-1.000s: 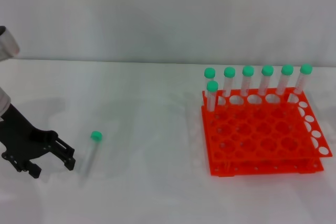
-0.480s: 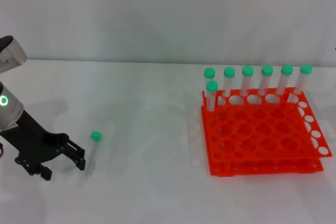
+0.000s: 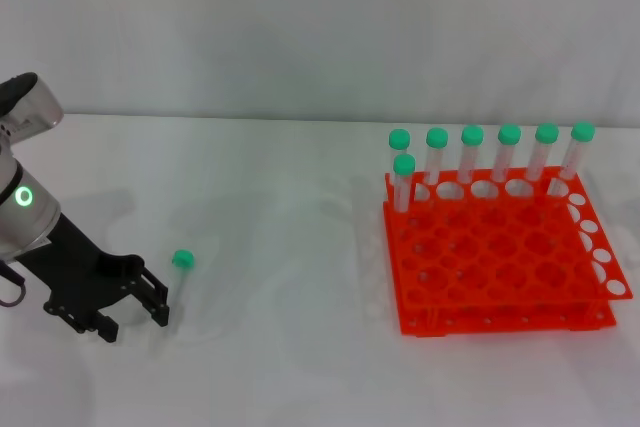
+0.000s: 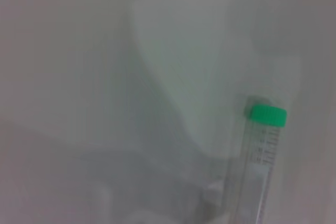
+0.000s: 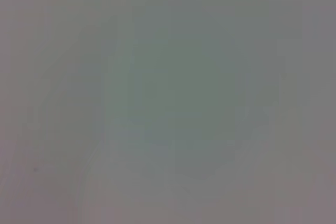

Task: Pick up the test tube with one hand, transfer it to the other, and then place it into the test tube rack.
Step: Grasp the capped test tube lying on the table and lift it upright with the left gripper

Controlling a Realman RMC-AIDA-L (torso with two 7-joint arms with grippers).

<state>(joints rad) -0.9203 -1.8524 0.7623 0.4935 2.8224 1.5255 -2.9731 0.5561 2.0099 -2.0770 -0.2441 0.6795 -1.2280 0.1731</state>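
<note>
On the white table point(image 3: 300, 347), low at the left of the head view, the left gripper point(image 3: 134, 317) points toward the tube point(image 3: 178, 282), its two black fingers apart and their tips just beside the tube's lower end, not closed on it. The arm above it is cut off by the picture's edge; only the white-and-silver wrist with its green light point(image 3: 22, 196) shows. The tube's clear body nearly vanishes against the table in the head view, so only its round green cap point(image 3: 182, 259) reads plainly and whether a fingertip touches the body cannot be told. The left wrist view shows the tube point(image 4: 258, 171) better: a slender clear cylinder with faint printed graduations down its side, green ribbed cap point(image 4: 267, 115) at the far end, the near end running out of frame. That view shows none of the gripper's own fingers. The right wrist view is a blank grey-white surface, and the right gripper appears in no picture. Well to the right stands the rack point(image 3: 500, 257), orange-red, two-tiered, its grid mostly unfilled. Seven capped tubes point(image 3: 472, 157) stand upright in it, six along the back row and one in front of the row's left end.
</note>
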